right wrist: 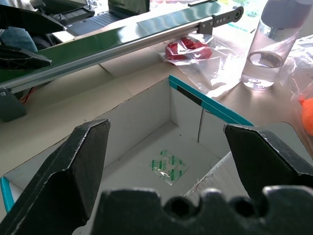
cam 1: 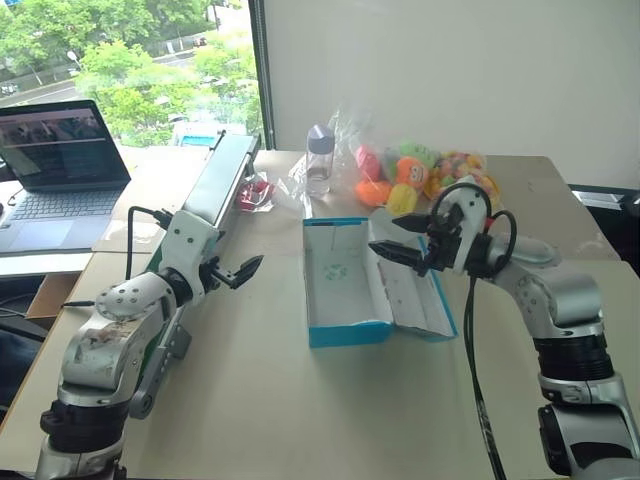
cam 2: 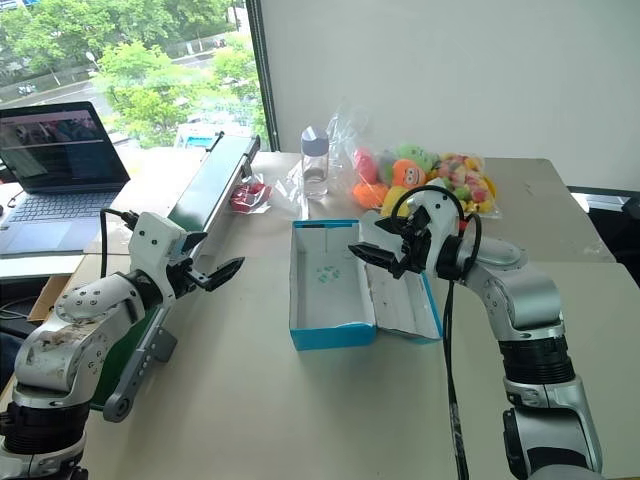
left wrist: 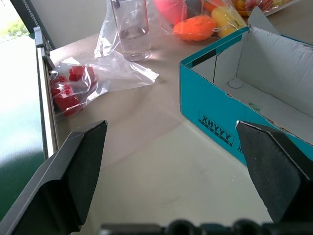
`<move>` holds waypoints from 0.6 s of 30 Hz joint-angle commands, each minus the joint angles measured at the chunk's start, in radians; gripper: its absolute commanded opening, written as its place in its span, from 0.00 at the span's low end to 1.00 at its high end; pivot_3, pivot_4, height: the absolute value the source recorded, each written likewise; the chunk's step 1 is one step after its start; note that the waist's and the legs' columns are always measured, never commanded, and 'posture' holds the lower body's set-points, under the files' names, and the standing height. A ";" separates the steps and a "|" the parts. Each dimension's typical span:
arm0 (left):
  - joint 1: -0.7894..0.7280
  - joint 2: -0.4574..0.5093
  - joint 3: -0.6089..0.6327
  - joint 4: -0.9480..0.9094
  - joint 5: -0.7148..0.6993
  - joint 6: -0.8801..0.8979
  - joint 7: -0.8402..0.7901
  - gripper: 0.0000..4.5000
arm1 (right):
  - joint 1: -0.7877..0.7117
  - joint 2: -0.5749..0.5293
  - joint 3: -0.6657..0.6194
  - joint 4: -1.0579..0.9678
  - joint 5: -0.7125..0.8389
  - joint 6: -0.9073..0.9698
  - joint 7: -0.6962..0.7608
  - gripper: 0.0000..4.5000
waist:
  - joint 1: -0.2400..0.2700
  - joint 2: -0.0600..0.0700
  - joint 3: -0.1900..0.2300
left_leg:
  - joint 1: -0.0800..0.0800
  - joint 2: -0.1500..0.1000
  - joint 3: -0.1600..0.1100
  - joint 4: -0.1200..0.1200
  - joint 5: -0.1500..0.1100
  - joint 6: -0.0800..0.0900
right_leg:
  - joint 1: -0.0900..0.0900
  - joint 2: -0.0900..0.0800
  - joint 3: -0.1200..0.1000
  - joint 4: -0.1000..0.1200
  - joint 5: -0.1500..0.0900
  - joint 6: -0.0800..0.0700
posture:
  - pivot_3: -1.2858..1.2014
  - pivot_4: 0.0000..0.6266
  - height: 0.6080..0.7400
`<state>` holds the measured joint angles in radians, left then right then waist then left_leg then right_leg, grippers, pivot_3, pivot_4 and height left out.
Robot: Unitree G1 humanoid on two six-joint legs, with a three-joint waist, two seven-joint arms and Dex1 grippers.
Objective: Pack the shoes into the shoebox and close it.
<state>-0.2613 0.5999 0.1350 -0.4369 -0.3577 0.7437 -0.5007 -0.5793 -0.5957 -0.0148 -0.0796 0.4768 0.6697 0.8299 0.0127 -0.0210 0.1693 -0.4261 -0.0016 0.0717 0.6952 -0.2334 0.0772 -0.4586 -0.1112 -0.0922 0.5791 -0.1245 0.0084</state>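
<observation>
Right gripper [cam 2: 378, 252] hangs spread and empty over the open shoebox [cam 2: 331, 330] — left gripper [cam 2: 215, 272] likewise spread, apparently holding nothing

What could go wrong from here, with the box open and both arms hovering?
The blue box holds just a small packet; no shoes lie on the table, so packing may stall. The right pincer, open, hovers over the box's lid, which lies flat beside it; a low pass could crush or drag it. The water bottle and bag of toys stand right behind the box and could be knocked.
</observation>
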 commanded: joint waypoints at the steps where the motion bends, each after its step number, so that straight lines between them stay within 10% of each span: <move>1: 0.001 -0.009 0.023 -0.033 -0.032 0.008 0.000 1.00 | -0.007 -0.005 -0.025 -0.033 0.016 0.010 0.000 0.99 | 0.000 0.000 0.000 | 0.000 0.000 0.000 0.000 0.000 0.000 | 0.000 0.000 0.000 0.000 0.000 0.000 | 0.52 0.24 1.00; 12: -0.061 -0.084 0.100 0.091 0.122 -0.058 0.261 1.00 | -0.078 0.098 -0.012 0.083 -0.158 -0.216 -0.182 0.99 | -0.001 0.000 0.000 | 0.001 0.000 0.000 0.000 0.001 -0.001 | 0.000 0.001 0.000 0.001 0.001 -0.001 | 0.52 0.24 1.00; 18: -0.069 -0.093 0.064 0.061 0.084 -0.073 0.195 1.00 | -0.091 0.091 -0.015 0.086 -0.057 -0.111 -0.052 0.99 | 0.002 0.000 0.000 | 0.000 0.000 0.001 -0.001 0.001 0.000 | 0.000 0.000 0.000 0.000 0.001 -0.001 | 0.52 0.24 1.00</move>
<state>-0.3143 0.5012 0.2129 -0.3358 -0.2519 0.6975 -0.2673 -0.6462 -0.4948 -0.0064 0.0408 0.3699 0.5272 0.7407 0.0145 -0.0211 0.1694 -0.4260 -0.0018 0.0723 0.6947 -0.2326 0.0769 -0.4583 -0.1111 -0.0920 0.5787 -0.1234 0.0070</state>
